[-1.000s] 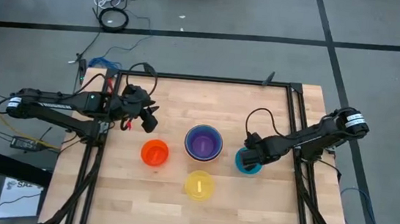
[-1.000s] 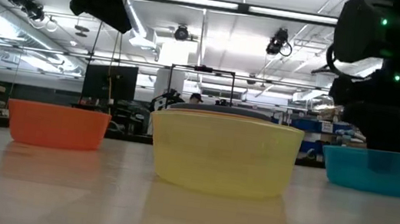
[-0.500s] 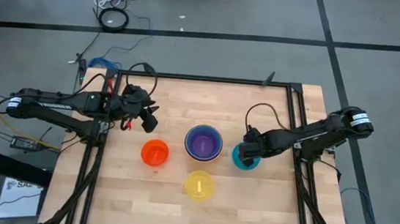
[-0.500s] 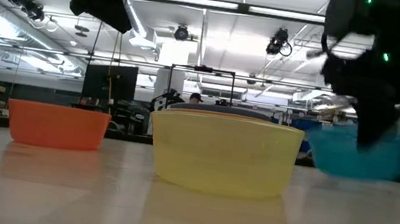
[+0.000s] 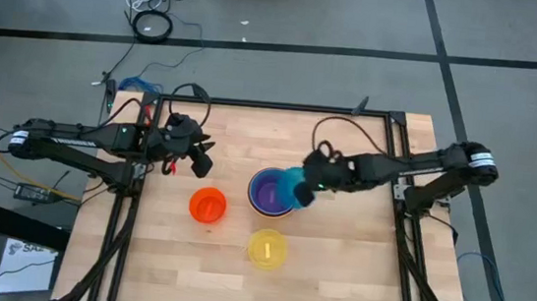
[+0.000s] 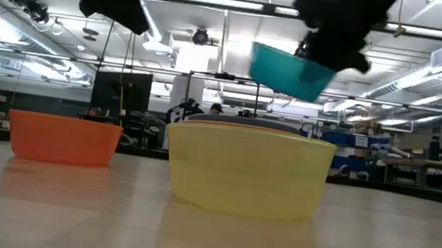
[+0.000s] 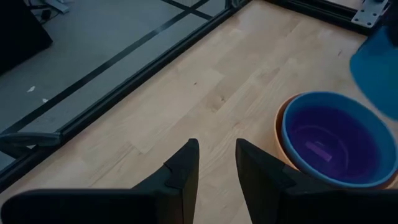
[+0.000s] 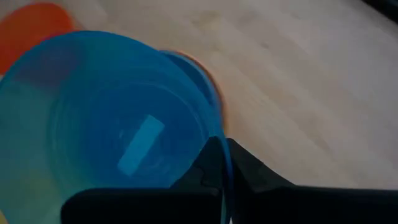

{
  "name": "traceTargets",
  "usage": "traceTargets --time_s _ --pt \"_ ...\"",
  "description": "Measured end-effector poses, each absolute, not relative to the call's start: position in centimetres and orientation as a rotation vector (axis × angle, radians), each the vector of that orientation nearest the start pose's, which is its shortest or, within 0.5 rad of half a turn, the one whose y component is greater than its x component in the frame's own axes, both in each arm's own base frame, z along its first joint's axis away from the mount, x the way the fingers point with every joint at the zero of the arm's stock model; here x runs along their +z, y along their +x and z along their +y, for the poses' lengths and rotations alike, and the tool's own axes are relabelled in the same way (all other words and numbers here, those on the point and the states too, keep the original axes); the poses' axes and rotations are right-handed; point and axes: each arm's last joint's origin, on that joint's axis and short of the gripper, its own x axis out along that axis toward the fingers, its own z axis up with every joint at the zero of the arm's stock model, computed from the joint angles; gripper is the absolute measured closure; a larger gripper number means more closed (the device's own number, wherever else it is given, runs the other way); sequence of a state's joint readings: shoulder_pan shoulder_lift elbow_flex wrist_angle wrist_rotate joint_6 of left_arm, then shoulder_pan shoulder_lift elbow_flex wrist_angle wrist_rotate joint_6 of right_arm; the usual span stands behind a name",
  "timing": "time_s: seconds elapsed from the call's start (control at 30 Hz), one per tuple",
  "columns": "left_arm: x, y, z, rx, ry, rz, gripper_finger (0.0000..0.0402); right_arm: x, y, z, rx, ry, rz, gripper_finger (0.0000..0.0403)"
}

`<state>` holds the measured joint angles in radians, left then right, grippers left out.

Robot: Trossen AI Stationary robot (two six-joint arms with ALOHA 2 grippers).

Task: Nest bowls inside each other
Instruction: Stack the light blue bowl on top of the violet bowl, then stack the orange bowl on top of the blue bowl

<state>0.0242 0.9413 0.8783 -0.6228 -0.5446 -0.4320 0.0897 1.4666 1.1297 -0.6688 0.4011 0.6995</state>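
- Over at the left of the high view, the left hand (image 5: 200, 163) hangs above the counter (image 5: 336, 266), its fingers (image 7: 183, 171) parted and gripping nothing.
- Below it, lower left of centre, the red-orange bowl (image 5: 208, 205) sits alone.
- At lower centre, the yellow bowl (image 5: 267, 248) stands by itself.
- In the middle, the purple bowl (image 5: 270, 191) lies nested in the blue bowl (image 7: 292, 121), which lies in the orange bowl (image 7: 279, 127).
- Just right of centre, the right hand (image 5: 308, 182) is clenched on the rim of the teal bowl (image 5: 296, 185), tilted in the air over the stack's right edge.
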Motion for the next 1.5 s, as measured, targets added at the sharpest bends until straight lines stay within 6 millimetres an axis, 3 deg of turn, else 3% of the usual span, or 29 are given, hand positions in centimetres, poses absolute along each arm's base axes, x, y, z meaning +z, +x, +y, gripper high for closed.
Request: traceTargets --time_s 0.23,0.47,0.83,0.93,1.2,1.5 --pt "30.3 18.4 1.9 0.678 -0.226 0.539 0.0287 23.3 33.7 0.4 -0.545 0.362 0.893 0.0403" --pt "30.3 18.4 1.9 0.678 -0.226 0.54 0.0287 21.6 35.4 0.0 -0.513 0.327 0.955 0.0391" --pt "30.3 18.4 1.9 0.674 -0.227 0.543 0.0287 22.3 35.2 0.0 -0.52 0.354 0.931 0.0255" --pt "30.0 18.3 1.7 0.591 -0.252 0.598 0.0287 22.8 34.8 0.0 -0.538 0.339 0.92 0.0233" --pt "27.0 18.1 0.6 0.466 -0.121 0.974 0.0287 25.5 32.2 1.6 -0.626 0.228 0.89 0.0222" --pt "23.7 20.6 -1.7 0.116 0.148 1.237 0.0287 27.2 30.3 3.9 -0.622 0.249 0.863 0.0223"
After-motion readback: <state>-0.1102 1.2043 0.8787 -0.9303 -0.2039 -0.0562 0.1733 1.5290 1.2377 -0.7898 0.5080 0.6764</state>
